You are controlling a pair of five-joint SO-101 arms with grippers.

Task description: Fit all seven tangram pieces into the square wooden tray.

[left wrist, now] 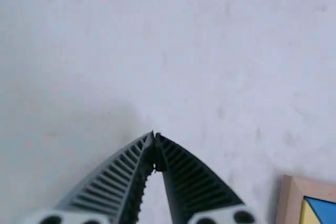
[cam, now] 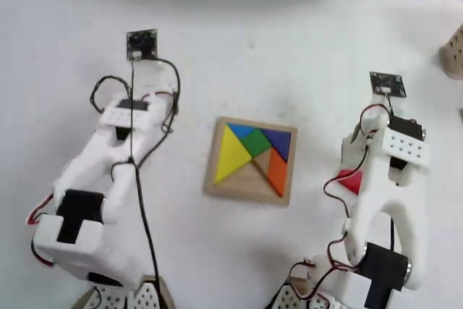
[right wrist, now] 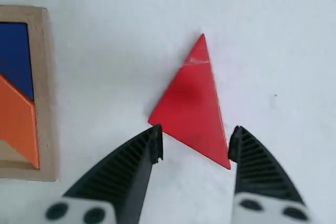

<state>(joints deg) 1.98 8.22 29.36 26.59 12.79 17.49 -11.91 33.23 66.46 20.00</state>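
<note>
Right wrist view: right jaws spread wide, straddling near edge of flat red triangular tangram piece (right wrist: pixel 191 103), which lies on white table (cam: pixel 253 48) near square wooden tray (cam: pixel 246 195), not touching it. Nothing gripped yet. Left jaws clenched on nothing, over table beside tray. Risk: thin piece lies flush, so jaws may skid over it, shove it away, or pinch one corner so it swivels.

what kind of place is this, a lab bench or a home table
Likely a robotics lab bench or hobby workstation. A left arm and a right arm with bare wiring sit on a white table, each near a small circuit board, with a wooden tangram tray between them.
</note>
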